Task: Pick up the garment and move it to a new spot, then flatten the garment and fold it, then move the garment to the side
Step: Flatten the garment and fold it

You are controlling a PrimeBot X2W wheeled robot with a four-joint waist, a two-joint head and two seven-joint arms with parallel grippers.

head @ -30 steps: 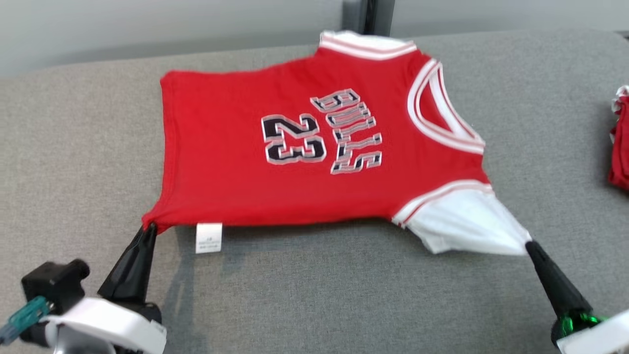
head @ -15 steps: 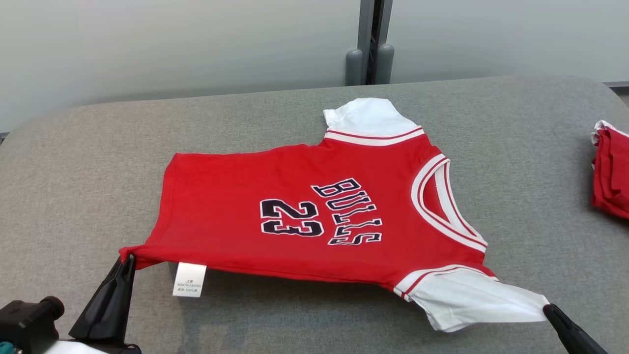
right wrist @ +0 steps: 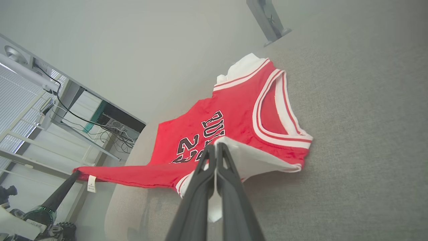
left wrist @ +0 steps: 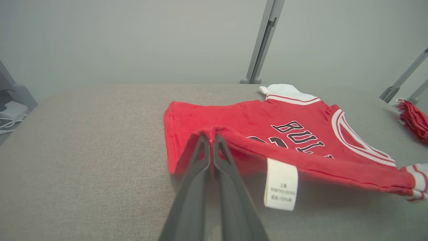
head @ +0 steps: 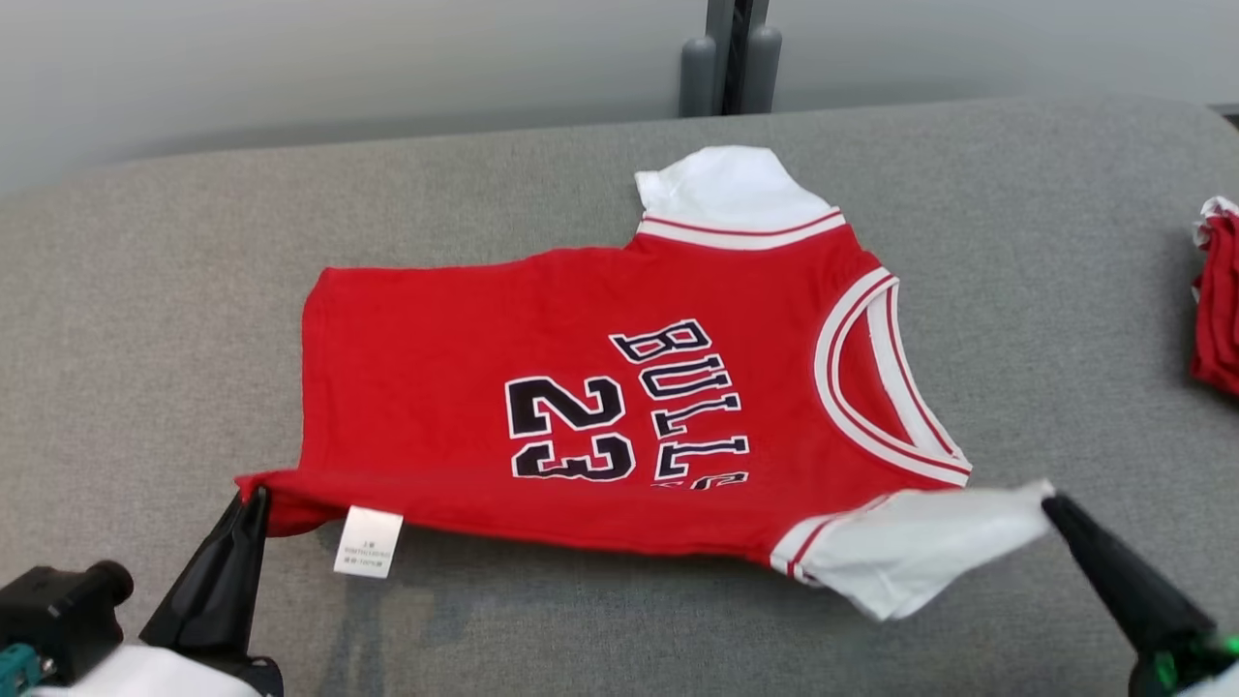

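Red Bulls 23 jersey point(head: 455, 387) mid-counter point(head: 126, 319), far half lying flat; left gripper point(head: 254, 501) jaws pressed together, pinching the near hem corner; right gripper point(head: 1057, 505) jaws pinching the white sleeve point(head: 929, 542); near edge is lifted higher than half a second ago and now overlaps the lettering; the fold toward the far edge looks underway.

You have one red jersey point(head: 581, 387) on one grey table point(head: 145, 339), with two white sleeves, the far sleeve point(head: 726, 189) and the near sleeve point(head: 920, 552), and one white label point(head: 368, 542). You can count two grippers, the left gripper point(head: 254, 497) and the right gripper point(head: 1052, 503), and one other red bundle point(head: 1218, 300) at the table's right edge
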